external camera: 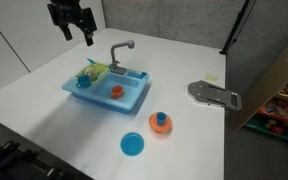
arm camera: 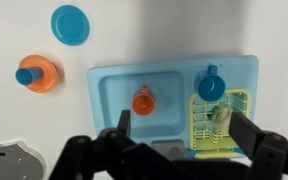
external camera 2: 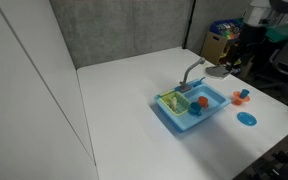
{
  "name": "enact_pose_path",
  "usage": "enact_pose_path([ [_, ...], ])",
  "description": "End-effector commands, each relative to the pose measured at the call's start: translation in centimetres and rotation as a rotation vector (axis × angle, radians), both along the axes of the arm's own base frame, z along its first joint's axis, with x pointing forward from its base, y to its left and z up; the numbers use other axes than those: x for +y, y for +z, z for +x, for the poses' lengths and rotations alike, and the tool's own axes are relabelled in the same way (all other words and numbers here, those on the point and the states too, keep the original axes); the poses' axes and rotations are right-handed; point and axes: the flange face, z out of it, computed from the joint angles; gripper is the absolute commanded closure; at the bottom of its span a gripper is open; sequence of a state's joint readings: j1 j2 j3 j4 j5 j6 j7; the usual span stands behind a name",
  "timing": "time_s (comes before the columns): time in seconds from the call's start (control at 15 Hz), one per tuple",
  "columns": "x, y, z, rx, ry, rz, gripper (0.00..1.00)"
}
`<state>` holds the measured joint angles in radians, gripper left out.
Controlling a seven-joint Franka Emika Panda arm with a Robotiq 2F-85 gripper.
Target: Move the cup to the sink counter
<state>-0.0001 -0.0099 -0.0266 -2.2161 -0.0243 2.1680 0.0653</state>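
The cup (arm camera: 143,101) is tiny and orange-red. It lies inside the basin of the blue toy sink, and shows in both exterior views (external camera: 116,91) (external camera 2: 202,101). The sink counter (arm camera: 174,68) is the flat light-blue rim around the basin (external camera: 102,104). A grey curved faucet (external camera: 120,52) stands at the sink's back edge. My gripper (arm camera: 184,135) is open and empty, high above the sink's faucet side. In an exterior view it hangs well above the table (external camera: 72,27), touching nothing.
A yellow-green dish rack (arm camera: 222,120) and a blue cup (arm camera: 211,86) sit in the sink's other half. A larger orange piece with a blue top (external camera: 160,123) and a flat blue disc (external camera: 132,145) lie on the white table. A grey flat object (external camera: 214,95) lies near the table's edge.
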Motion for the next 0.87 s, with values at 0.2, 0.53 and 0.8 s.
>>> enact_pose_path([
  [0.2, -1.7, 9.0, -2.9, -0.001, 0.012, 0.007, 0.0],
  [0.53, -2.3, 14.4, -4.3, 0.018, -0.034, -0.048, 0.0],
  [0.8, -2.3, 14.4, -4.5, 0.01, -0.012, -0.044, 0.0],
])
